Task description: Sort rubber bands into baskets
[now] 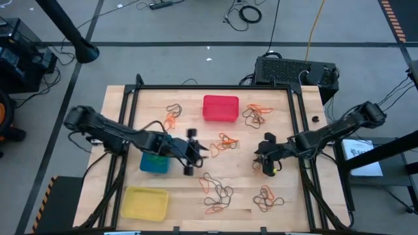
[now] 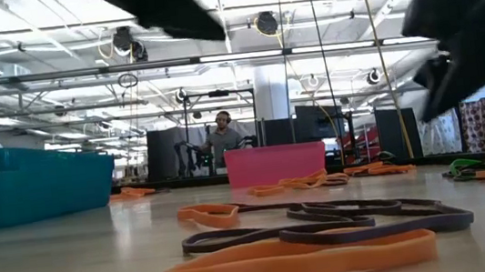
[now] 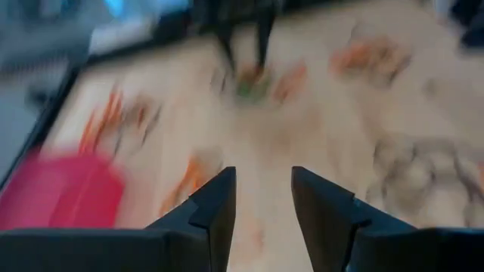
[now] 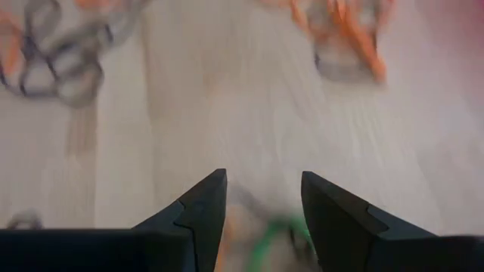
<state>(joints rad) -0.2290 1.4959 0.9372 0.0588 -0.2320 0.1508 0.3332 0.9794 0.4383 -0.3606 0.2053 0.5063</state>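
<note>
Looking down, we see thin orange and dark elastic rubber bands (image 1: 217, 192) scattered on the wooden table (image 1: 287, 210); left gripper (image 1: 190, 151), fingers parted and empty, beside the blue plastic basket (image 1: 155, 163); right gripper (image 1: 267, 158) released.

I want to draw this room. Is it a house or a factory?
Probably a big robot lab or workshop: ceiling strip lights, loose floor cables, and a person at equipment behind the wooden table.

red basket (image 1: 221, 108), blue basket (image 1: 155, 162), yellow basket (image 1: 145, 202); orange and dark rubber bands (image 1: 216, 194)
</note>
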